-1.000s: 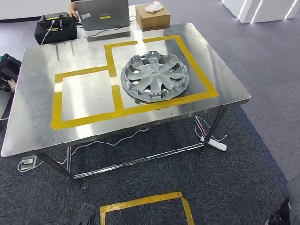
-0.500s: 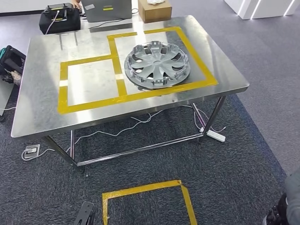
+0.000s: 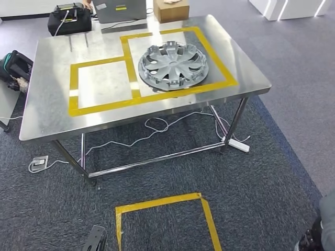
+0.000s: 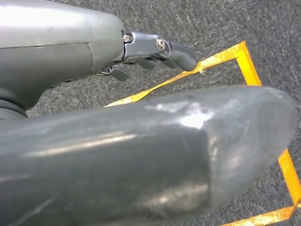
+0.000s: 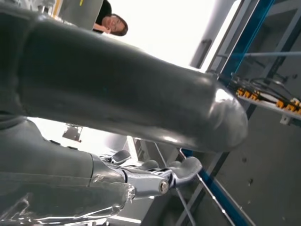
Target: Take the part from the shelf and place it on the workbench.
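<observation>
The camera had moved back from the table (image 3: 47, 115), both hands' fingers (image 4: 177, 52) spread and holding nothing, so the hubcap (image 3: 172, 65) might get counted twice.

This is a robotics test lab or workshop floor: grey carpet (image 3: 245, 209) marked with a yellow tape square (image 3: 166, 219), a bare stainless-steel surface (image 3: 51, 120) taped into yellow boxes (image 3: 130, 78), cables and a power strip (image 3: 236, 145) trailing underneath, a laptop (image 3: 120, 9) and equipment case (image 3: 69, 21) behind, blue-framed metal shelving (image 5: 248, 42) nearby.
</observation>
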